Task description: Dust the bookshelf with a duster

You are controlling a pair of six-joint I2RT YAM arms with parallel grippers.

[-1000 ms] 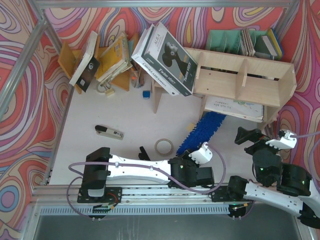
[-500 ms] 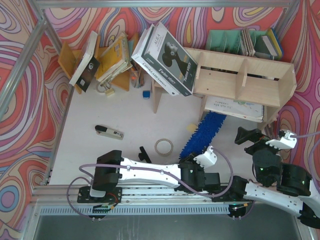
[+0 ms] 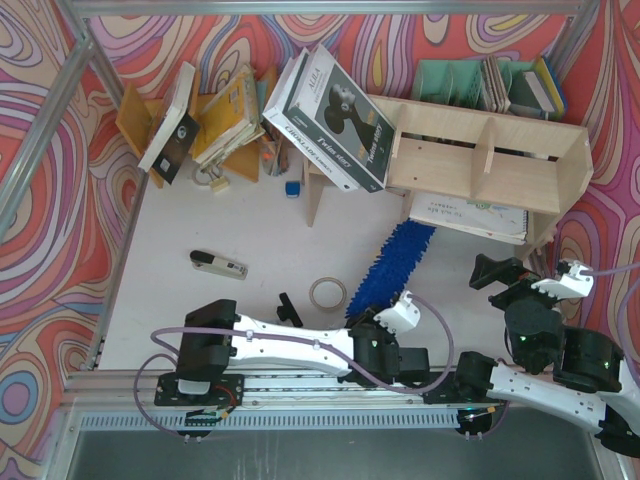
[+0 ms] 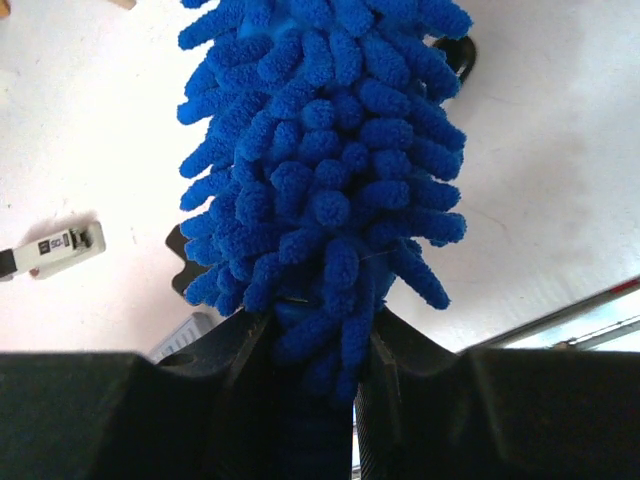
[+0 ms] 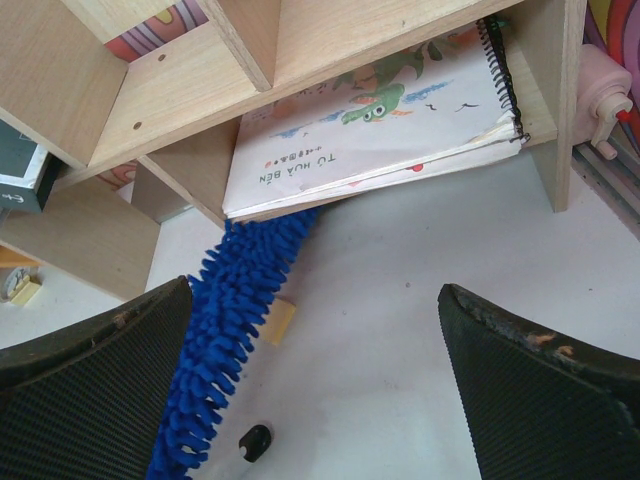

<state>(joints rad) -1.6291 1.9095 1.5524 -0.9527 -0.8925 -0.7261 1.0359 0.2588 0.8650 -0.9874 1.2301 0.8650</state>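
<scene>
My left pincer is pinching the duster at its base. Its tip reaches the notebook in the bottom tier of the bookshelf. My right pincer is spread wide over the counter.

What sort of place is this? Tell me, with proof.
Probably a staged robot test cell: a metal frame, a swirly printed backdrop, and a bookshelf and duster set out as props.
</scene>
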